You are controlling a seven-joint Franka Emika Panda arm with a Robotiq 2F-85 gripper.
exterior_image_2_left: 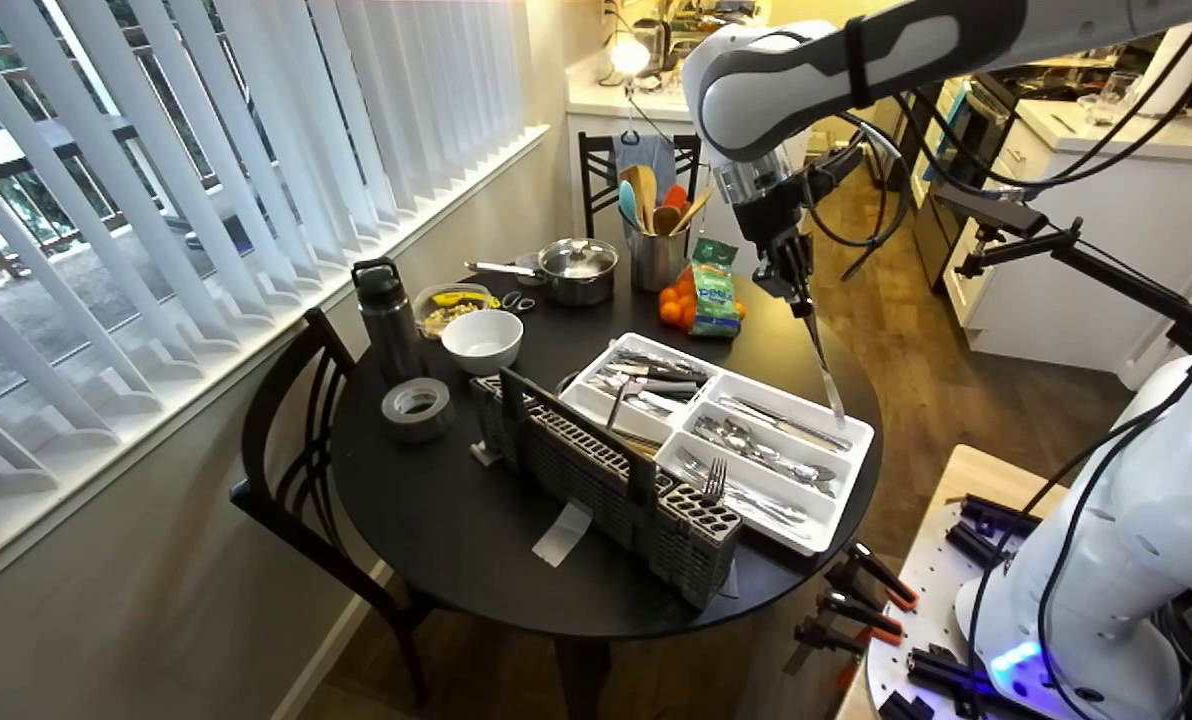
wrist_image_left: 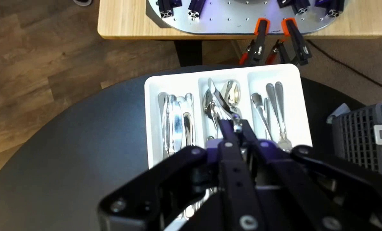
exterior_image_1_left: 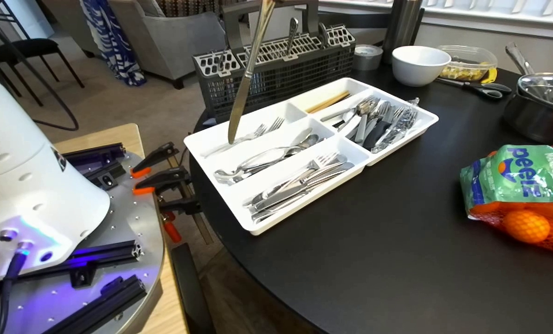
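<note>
My gripper (exterior_image_2_left: 801, 300) is shut on a metal table knife (exterior_image_2_left: 824, 370), with the blade pointing down. The knife (exterior_image_1_left: 241, 99) hangs above the white cutlery tray (exterior_image_1_left: 311, 200), apart from it as far as I can tell. In the wrist view the closed fingertips (wrist_image_left: 236, 123) hide the knife's handle, and its blade (wrist_image_left: 219, 98) shows past them over the spoon compartment. The tray has separate compartments with forks (exterior_image_1_left: 262, 132), spoons (exterior_image_1_left: 299, 147) and knives (exterior_image_1_left: 295, 188). Its far part holds wooden chopsticks (exterior_image_1_left: 327, 102) and mixed cutlery (exterior_image_1_left: 374, 120).
A grey dishwasher cutlery basket (exterior_image_2_left: 606, 490) with some cutlery stands close beside the tray. A mandarin bag (exterior_image_1_left: 531, 176), white bowl (exterior_image_1_left: 420, 65), tape roll (exterior_image_2_left: 416, 408), bottle (exterior_image_2_left: 386, 310), pot (exterior_image_2_left: 578, 275) and utensil holder (exterior_image_2_left: 658, 258) stand on the black round table (exterior_image_1_left: 397, 260).
</note>
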